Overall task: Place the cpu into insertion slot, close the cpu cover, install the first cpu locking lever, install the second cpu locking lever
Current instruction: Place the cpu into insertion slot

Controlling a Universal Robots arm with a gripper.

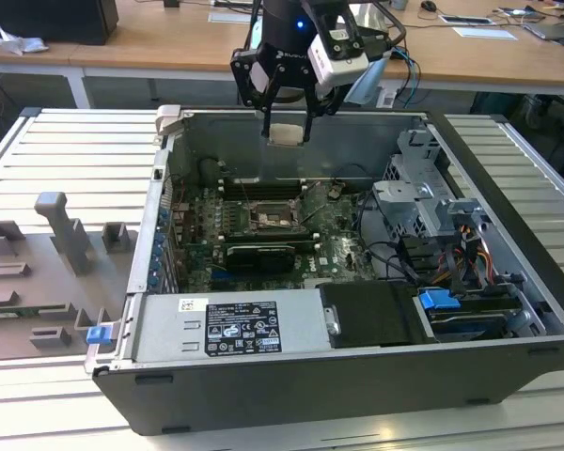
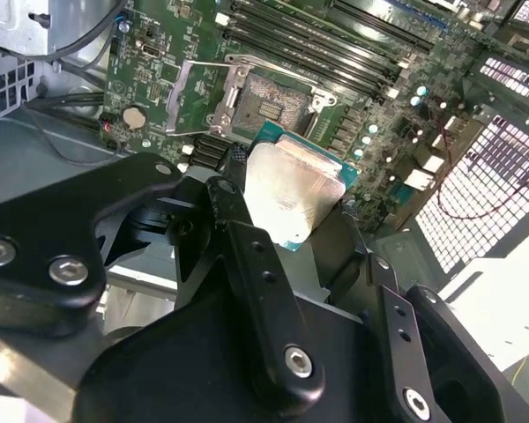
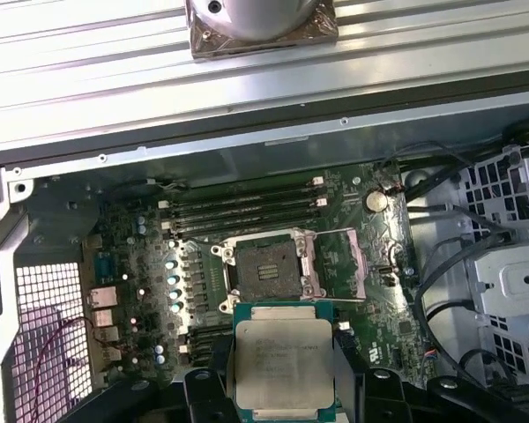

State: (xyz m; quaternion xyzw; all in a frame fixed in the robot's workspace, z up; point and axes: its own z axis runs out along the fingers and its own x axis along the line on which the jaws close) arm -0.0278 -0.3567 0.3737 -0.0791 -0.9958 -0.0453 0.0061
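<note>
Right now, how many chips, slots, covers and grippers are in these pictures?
cpu: 1, held in the gripper
slot: 1, empty
cover: 1, swung open
gripper: 1
Total: 4
</note>
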